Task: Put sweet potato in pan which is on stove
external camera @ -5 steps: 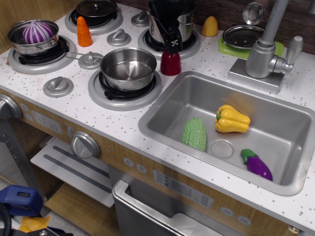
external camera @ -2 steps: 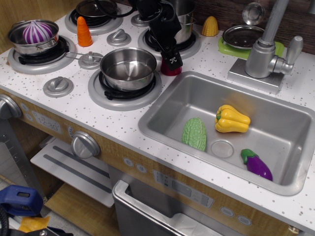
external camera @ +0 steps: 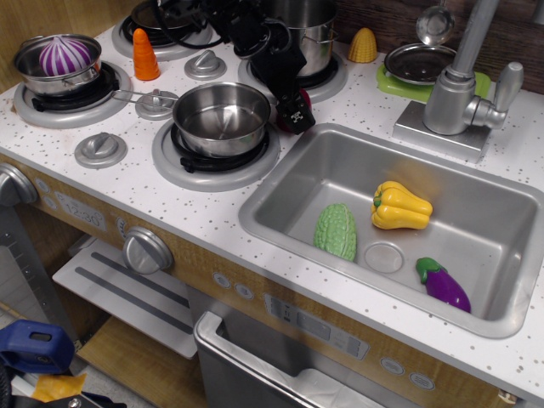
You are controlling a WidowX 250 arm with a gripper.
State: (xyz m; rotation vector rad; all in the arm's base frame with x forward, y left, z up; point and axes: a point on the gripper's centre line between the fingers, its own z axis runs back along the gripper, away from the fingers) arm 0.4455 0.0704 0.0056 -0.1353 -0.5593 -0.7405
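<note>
The pan (external camera: 223,115) is a wide shiny steel pan with nothing in it, standing on the front right burner of the white speckled stove (external camera: 119,183). Its thin handle points left. My black gripper (external camera: 295,112) has come down just right of the pan, over the dark red sweet potato (external camera: 279,124). The potato stands on the counter between the pan and the sink and only slivers of it show past the fingers. The fingers hide the jaws, so I cannot tell whether they grip it.
A tall steel pot (external camera: 313,34) stands right behind the gripper. A small pot with a purple onion (external camera: 59,58), an orange carrot (external camera: 145,54) and yellow corn (external camera: 363,44) are further off. The sink (external camera: 510,212) holds a yellow pepper, a green vegetable and an eggplant (external camera: 442,283). The faucet (external camera: 455,85) is at the right.
The gripper has come down from above the sweet potato until it covers it, and the arm has swung to lean in from the upper left. The potato has stayed in place.
</note>
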